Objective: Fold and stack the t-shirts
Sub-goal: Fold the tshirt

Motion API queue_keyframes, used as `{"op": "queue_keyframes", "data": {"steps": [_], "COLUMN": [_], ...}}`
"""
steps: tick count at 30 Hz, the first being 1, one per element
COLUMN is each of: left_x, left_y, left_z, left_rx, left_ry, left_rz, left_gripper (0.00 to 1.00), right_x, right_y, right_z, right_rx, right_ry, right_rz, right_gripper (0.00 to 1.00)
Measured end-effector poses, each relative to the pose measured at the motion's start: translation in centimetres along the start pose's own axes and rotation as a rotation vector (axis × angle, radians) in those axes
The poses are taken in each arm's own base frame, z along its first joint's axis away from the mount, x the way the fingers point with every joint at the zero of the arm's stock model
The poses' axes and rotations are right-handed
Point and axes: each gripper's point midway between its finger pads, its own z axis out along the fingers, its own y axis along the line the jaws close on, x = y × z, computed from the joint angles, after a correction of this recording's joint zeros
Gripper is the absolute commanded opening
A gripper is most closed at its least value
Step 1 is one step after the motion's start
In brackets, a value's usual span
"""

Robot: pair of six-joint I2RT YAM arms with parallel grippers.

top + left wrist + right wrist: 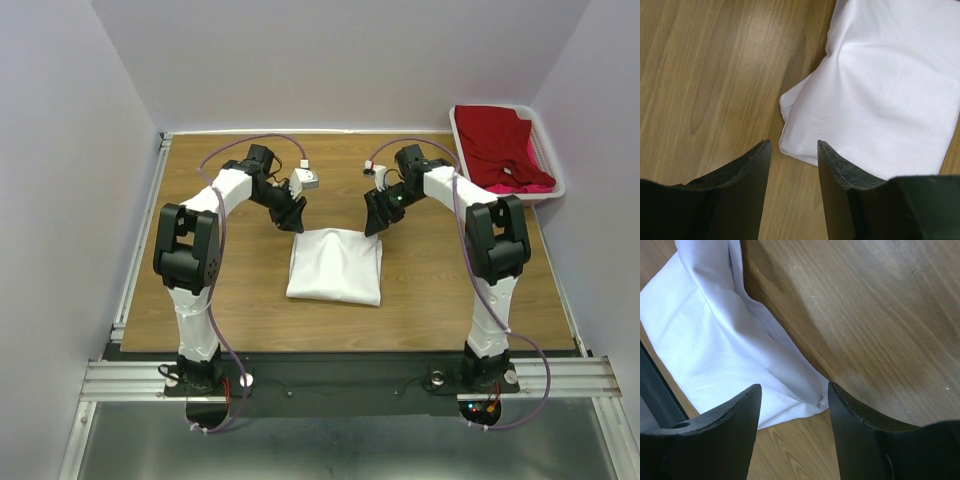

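Note:
A white t-shirt (335,265) lies folded into a rectangle at the middle of the table. It also shows in the left wrist view (880,95) and the right wrist view (715,345). My left gripper (291,214) is open and empty just above the shirt's far left corner (792,145). My right gripper (377,216) is open and empty at the shirt's far right corner (795,390). A deep red t-shirt (497,145) fills the white basket (548,152) at the far right, with a bright pink shirt (538,186) showing at its near edge.
The wooden table (240,290) is walled by white panels at the back and both sides. The basket stands in the far right corner. A metal rail (140,250) runs along the table's left edge.

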Motion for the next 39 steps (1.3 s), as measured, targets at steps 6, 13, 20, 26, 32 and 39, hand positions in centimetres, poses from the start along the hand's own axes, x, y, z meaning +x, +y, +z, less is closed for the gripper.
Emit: {"op": "queue_keyframes", "data": {"steps": [6,13,20,26,32,39], "left_x": [1.4,2.3,2.2,2.1,2.3,1.4], "left_y": [-0.1,-0.2,-0.3,-0.5,-0.8,0.1], "left_z": [1.2,1.8,1.7,1.4,1.2,0.1], "left_rx": [0.046,0.069,0.079,0.089,0.092,0.015], "left_ry": [0.024,0.042,0.042,0.047,0.061,0.072], "left_rz": [-0.032,-0.045,-0.029,-0.019,-0.024,-0.007], "left_gripper": [0.54,0.47,0.09,0.0,0.0,0.0], "right_x": [1.1,1.9,2.5,1.7,1.2,2.3], "right_y": [0.2,0.4,0.5,1.0,1.6,-0.3], "right_z": [0.6,0.9,1.0,-0.1,-2.0,-1.9], "right_rx": [-0.031,-0.05,-0.055,-0.027,0.027,0.119], "right_ry": [0.02,0.03,0.041,0.023,0.011,0.071], "right_rz": [0.01,0.005,0.015,0.008,-0.014,0.016], "right_gripper": [0.56,0.28,0.09,0.01,0.01,0.0]}}
